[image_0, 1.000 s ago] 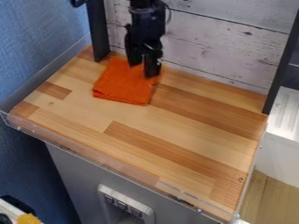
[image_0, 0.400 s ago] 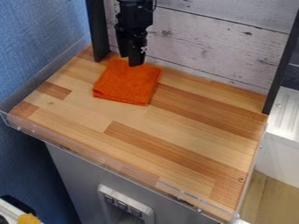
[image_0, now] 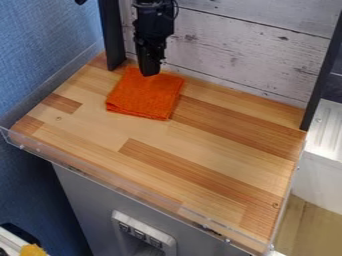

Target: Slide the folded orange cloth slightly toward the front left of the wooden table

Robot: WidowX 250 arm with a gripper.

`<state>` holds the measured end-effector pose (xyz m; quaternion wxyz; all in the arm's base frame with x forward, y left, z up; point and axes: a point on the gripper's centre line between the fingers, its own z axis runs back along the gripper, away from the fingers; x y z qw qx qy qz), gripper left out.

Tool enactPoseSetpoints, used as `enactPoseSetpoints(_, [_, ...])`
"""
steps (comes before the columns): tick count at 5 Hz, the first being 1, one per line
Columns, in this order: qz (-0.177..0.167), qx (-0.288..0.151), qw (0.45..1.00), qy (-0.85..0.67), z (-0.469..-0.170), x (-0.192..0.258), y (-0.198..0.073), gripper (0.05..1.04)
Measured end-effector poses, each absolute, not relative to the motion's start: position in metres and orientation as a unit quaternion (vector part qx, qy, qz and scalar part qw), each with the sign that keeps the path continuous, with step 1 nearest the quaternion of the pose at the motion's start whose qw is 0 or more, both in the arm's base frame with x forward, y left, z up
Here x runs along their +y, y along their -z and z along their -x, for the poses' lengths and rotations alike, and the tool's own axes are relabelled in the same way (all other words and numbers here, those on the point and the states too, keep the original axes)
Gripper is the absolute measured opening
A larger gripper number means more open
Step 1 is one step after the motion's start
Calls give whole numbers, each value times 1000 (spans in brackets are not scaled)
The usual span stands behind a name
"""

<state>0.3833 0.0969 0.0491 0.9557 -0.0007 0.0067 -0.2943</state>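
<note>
"So, where's the folded orange cloth (image_0: pixel 143 99)?"

"Flat on the wooden countertop (image_0: pixel 200 150), far edge by the black gripper (image_0: pixel 149 71)."

"Spread or pinching?"

"Nearly closed, but can't tell whether they touch."

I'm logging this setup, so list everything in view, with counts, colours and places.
Folded cloth: one, orange, far left tabletop
Tabletop: one, wood-brown, centre
Edge guard: one, clear, near edge
Posts: two, black, far side
Plank wall: one, whitish, behind
Side wall: one, blue, left
Front panel: one, grey, below
Ribbed surface: one, white, right
Yellow item: one, bottom left
Arm: one, black, top
Tool: one, black, at cloth's far edge
</note>
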Motion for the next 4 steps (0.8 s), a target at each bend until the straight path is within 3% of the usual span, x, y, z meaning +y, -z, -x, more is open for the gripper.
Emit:
enactPoseSetpoints(1, [1, 10, 958, 285, -379, 96, -42, 64])
enactPoseSetpoints(4, [-3, 16, 961, 277, -368, 93, -20, 59])
